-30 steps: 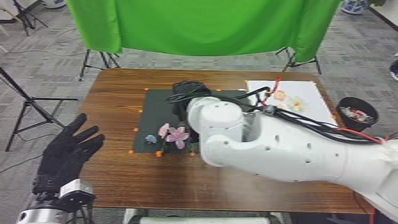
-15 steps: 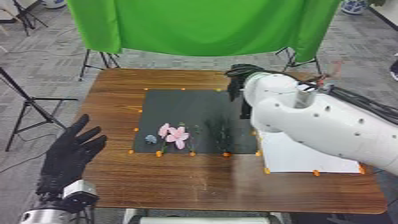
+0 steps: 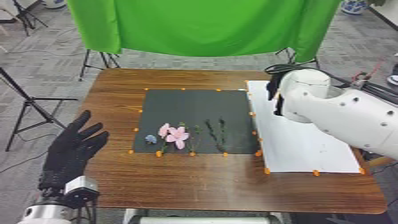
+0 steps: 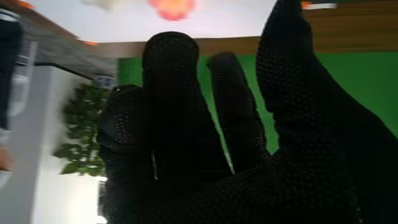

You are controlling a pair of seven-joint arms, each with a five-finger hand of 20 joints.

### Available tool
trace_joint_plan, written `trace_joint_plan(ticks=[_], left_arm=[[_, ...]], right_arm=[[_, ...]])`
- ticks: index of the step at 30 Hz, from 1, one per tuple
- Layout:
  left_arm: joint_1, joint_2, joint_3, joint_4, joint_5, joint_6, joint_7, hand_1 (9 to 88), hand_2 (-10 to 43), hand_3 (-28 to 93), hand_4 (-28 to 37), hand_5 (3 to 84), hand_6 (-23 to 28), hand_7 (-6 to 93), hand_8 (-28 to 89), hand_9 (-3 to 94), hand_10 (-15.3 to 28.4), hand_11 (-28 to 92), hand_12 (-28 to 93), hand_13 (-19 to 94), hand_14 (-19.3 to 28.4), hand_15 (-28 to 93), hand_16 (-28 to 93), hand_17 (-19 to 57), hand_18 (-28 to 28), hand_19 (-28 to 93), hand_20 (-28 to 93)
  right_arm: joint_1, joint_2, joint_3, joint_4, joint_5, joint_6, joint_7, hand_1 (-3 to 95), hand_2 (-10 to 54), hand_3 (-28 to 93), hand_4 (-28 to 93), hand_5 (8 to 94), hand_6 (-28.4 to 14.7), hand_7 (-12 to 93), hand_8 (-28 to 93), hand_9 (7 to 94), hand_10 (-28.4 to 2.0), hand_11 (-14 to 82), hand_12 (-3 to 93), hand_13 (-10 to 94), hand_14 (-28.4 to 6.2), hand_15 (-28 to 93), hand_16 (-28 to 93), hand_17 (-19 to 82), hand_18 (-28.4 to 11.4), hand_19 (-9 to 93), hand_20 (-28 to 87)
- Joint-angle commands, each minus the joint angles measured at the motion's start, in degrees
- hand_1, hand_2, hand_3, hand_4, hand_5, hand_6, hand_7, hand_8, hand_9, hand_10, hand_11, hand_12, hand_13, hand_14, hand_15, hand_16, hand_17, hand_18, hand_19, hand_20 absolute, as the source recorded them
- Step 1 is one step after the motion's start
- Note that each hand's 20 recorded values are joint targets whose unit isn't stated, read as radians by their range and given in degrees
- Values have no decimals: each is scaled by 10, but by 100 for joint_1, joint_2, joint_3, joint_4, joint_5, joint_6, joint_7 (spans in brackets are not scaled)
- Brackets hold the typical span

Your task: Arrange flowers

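Note:
My right hand (image 3: pixel 277 81) is over the far end of the white sheet (image 3: pixel 306 150), with part of it behind its arm. In the right wrist view that hand (image 4: pixel 204 180) is open with its fingers extended, and an orange-pink flower (image 4: pixel 171 7) and a pale flower (image 4: pixel 103 3) lie on the sheet beyond them. On the dark mat (image 3: pixel 191 102), a pink flower (image 3: pixel 178 137), a small blue flower (image 3: pixel 150 139), thin green stems (image 3: pixel 196 134) and dark stems (image 3: pixel 222 132) lie near its front edge. My left hand (image 3: pixel 69 149) is open beside the table's left edge.
Orange markers (image 3: pixel 226 154) line the mat and the sheet on the brown table (image 3: pixel 204 185). A green cloth (image 3: pixel 195 27) hangs behind the far edge. A dark bin (image 3: pixel 380 162) is partly behind the right arm.
My right hand has moved from over the dark mat to the right, over the white sheet's far end, uncovering the mat and the dark stems. The left hand has barely shifted.

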Motion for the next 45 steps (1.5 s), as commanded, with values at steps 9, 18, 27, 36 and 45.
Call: trace_joint_plan(ticks=[9,18,27,36,45], left_arm=[[-38,-15,13,37,1,-68,-9,296,62,626,-201,335,82,79,-71,302,190,258,115,212,274,559,-120,-74,284,527,-11],[-46,35,40,57,-80,-53,69,296,62,627,-201,335,81,80,-72,302,191,259,115,212,274,561,-120,-75,284,527,-11],[-47,43,57,59,-133,-21,106,296,63,627,-200,335,81,80,-72,301,190,259,115,212,274,560,-121,-74,284,527,-10],[-45,-30,61,72,-89,-59,71,296,63,628,-201,335,81,81,-72,302,191,260,114,212,274,561,-120,-75,284,527,-10],[-112,-187,55,79,38,-128,-119,296,63,629,-201,335,81,81,-72,302,191,262,113,213,274,561,-121,-75,284,527,-9]], right_arm=[[-597,-101,574,641,163,-216,146,430,-86,779,-247,525,-56,182,-106,561,-188,171,150,668,-107,711,103,485,-144,932,259],[-825,-142,769,797,160,-242,135,429,-81,777,-249,527,-52,178,-108,566,-185,174,151,670,-107,714,104,485,-144,932,261],[-1058,-285,950,958,198,-322,128,428,-79,774,-251,526,-43,168,-110,567,-173,173,150,672,-107,713,105,485,-146,932,263],[-1080,-364,906,1025,126,-234,100,428,-72,762,-255,535,-20,163,-109,574,-164,170,149,677,-108,711,105,485,-148,932,264],[-986,-407,584,1038,-129,225,24,422,-56,737,-262,567,-5,170,-114,616,-147,175,148,702,-97,697,106,496,-149,932,258]])
